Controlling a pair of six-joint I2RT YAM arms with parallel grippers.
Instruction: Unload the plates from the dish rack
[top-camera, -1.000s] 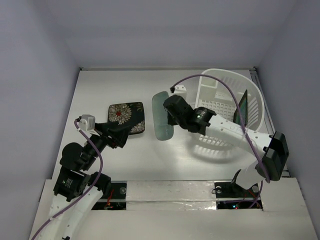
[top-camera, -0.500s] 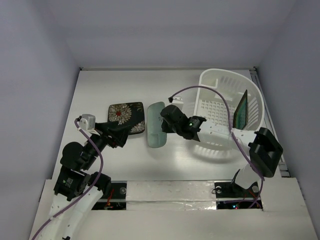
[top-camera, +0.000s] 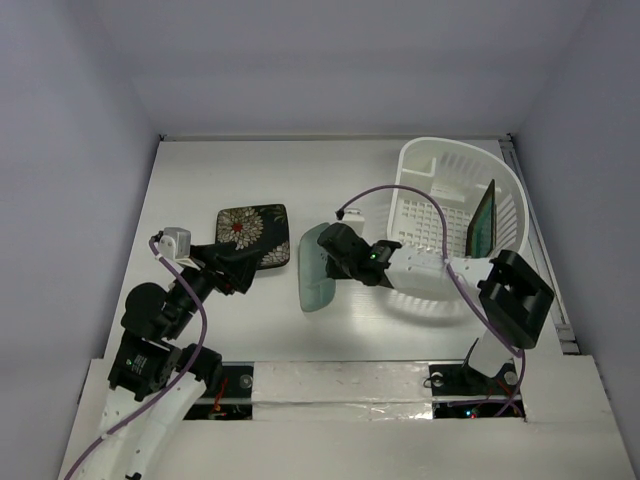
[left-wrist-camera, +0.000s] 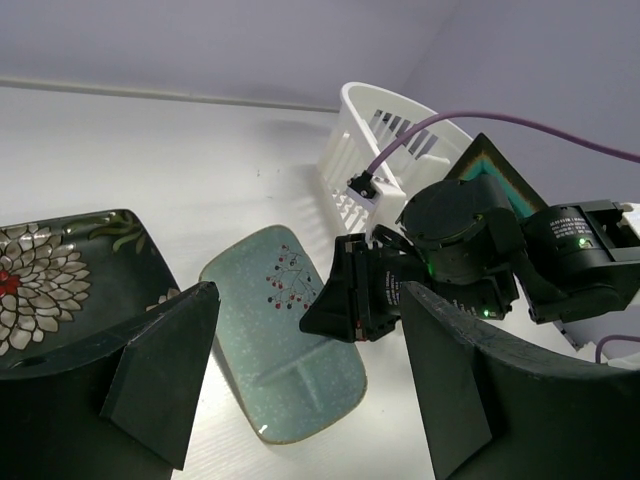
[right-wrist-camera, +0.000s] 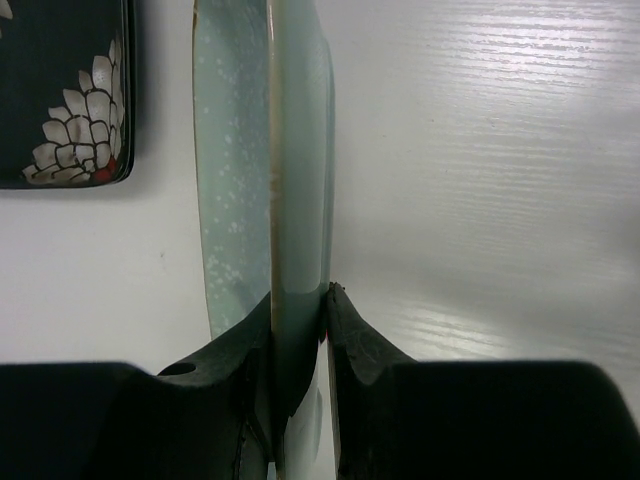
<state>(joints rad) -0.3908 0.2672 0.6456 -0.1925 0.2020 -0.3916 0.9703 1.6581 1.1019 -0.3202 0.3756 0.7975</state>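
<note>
the right gripper (right-wrist-camera: 298, 300) is seen closed on the rim of the mint-green plate (right-wrist-camera: 232, 170), one finger pressed to each face, the rim pinched edge-on between them. the plate is held outside the dish rack (top-camera: 432, 150), just to its left, tilted with its long side running away from the fingers. in the left wrist view the plate (left-wrist-camera: 290, 335) is seen low over the table (left-wrist-camera: 150, 140) with its sprig pattern facing up; whether it touches the table cannot be told. the right arm is stretched across the rack's near left wall to reach that spot.

the left gripper (left-wrist-camera: 308, 375) is spread wide, with nothing between its fingers. it is kept well to the left of the rack, at the near corner of the black flowered plate (top-camera: 252, 232), which is laid flat on the table farther from the rack than the mint-green plate and just beside it.

inside the rack, the brown-rimmed teal plate (top-camera: 484, 222) is stood on edge against the right wall.
</note>
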